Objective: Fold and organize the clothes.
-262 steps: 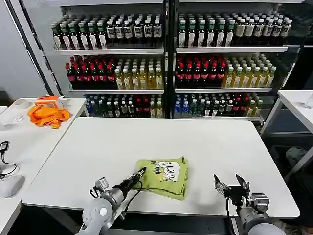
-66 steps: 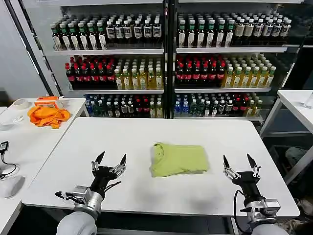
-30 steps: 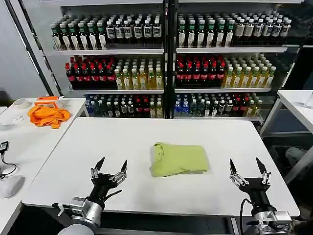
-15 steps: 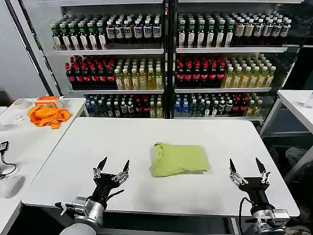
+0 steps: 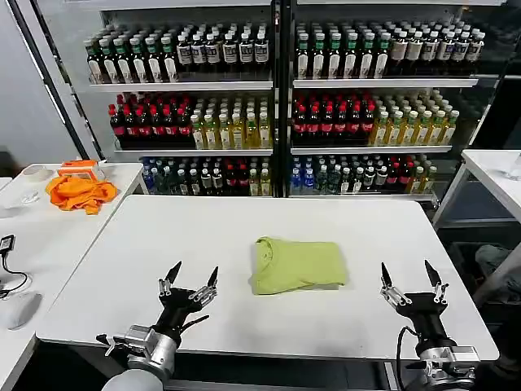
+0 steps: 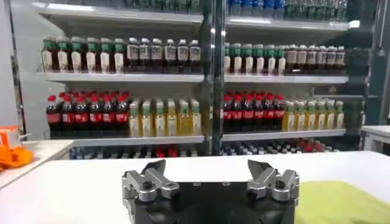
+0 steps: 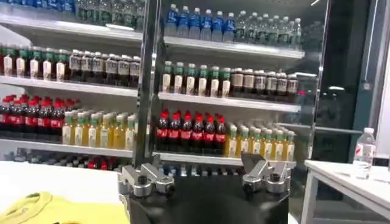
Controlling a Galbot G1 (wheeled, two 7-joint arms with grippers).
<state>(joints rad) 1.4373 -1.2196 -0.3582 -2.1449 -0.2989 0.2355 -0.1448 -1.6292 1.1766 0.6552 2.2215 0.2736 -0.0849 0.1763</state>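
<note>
Shirt first: the lime-green soft short-sleeved T-shirt (image 5: 298, 265) lies folded into a compact rectangle mid-table on the white rectangular table (image 5: 130, 244), touching neither arm. Your left gripper (image 5: 190, 278) hovers near the front edge, left of it, fingers spread, empty. Your right gripper (image 5: 411, 275) sits well right, also splayed and empty. Folding looks done; next, only tidy or square the bundle if needed. Crumpled orange cloth (image 5: 80, 192) far left, not yours.

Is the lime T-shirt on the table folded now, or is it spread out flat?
Folded. The T-shirt lies as a compact rectangle on the white table, sleeves tucked away, layered edges visible on one side. Neither gripper touches it.
</note>
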